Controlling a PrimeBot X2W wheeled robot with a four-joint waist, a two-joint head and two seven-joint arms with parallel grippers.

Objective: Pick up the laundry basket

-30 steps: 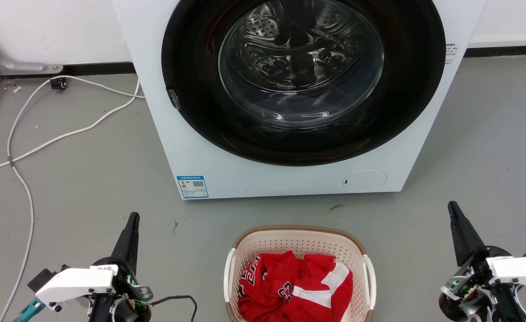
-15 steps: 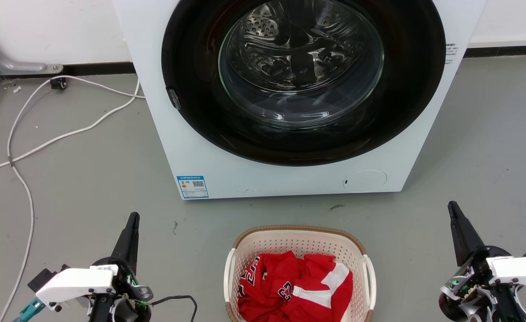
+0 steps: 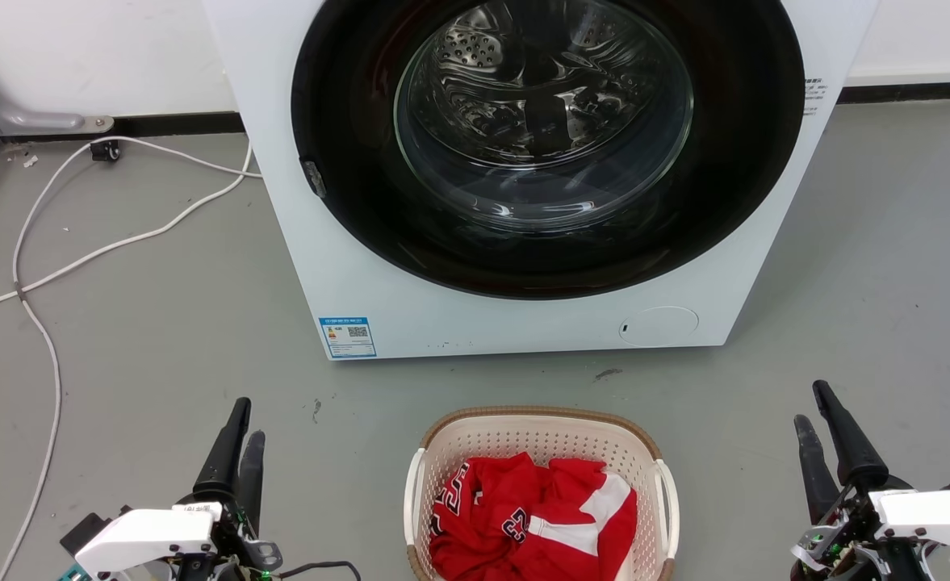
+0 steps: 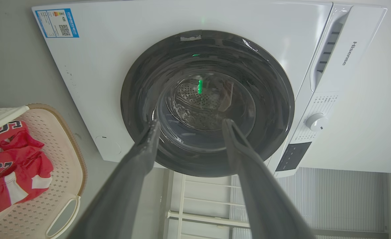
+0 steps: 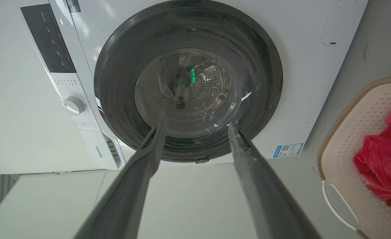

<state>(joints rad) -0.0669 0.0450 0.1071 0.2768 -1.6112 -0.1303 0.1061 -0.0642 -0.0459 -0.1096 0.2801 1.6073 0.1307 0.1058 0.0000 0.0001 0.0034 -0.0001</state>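
The laundry basket is cream-white and perforated, with a brown rim and white side handles. It stands on the grey floor at the bottom middle of the head view, and a red jersey lies crumpled inside it. My left gripper is open, well to the left of the basket and touching nothing. Off to the basket's right, my right gripper is also open and empty. The left wrist view has the left gripper aimed at the washer, with the basket at its left edge. In the right wrist view the right gripper likewise faces the washer, with the basket at right.
A white front-loading washing machine with a shut round glass door stands just beyond the basket. White cables trail over the floor at the left. Bare grey floor separates each gripper from the basket.
Both grippers have dropped slightly in the head view and turned. Each now shows two fingers apart where a single finger showed. The basket has not moved.
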